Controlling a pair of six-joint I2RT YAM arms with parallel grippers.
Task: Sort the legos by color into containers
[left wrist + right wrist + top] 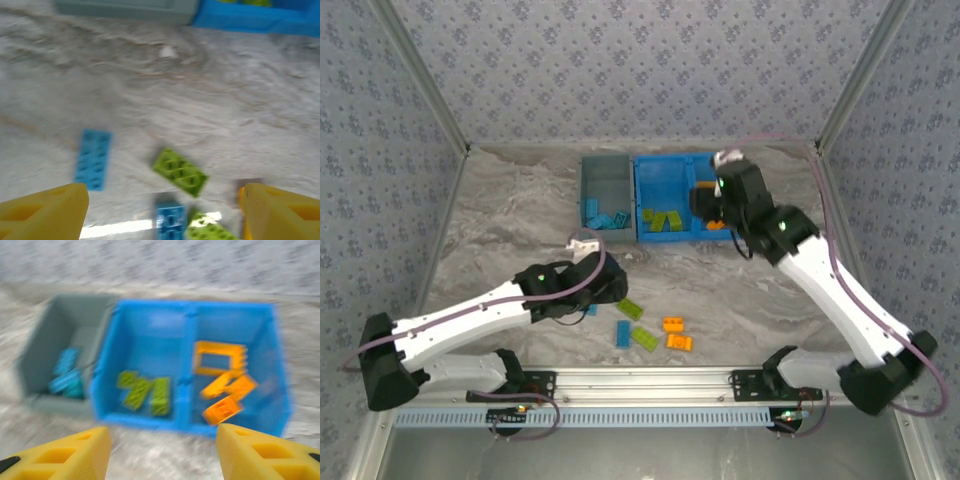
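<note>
Several loose legos lie on the table near the front: a lime green brick (629, 308), a blue brick (622, 333), another green one (644, 338) and two orange bricks (675, 333). My left gripper (584, 303) hovers open just left of them. In its wrist view it (162, 215) is above a blue brick (93, 159), a green brick (180, 171) and a second blue brick (170, 220). My right gripper (712, 207) is open and empty at the bright blue bin (665, 180). That bin holds green bricks (145, 390) in its left compartment and an orange frame (219, 359) with orange bricks (227, 397) in its right. The grey-blue bin (75, 325) holds blue bricks (65, 377).
The two bins stand side by side at the back of the marbled table, touching. Patterned walls with metal posts close in the left, right and rear. A metal rail with both arm bases runs along the near edge.
</note>
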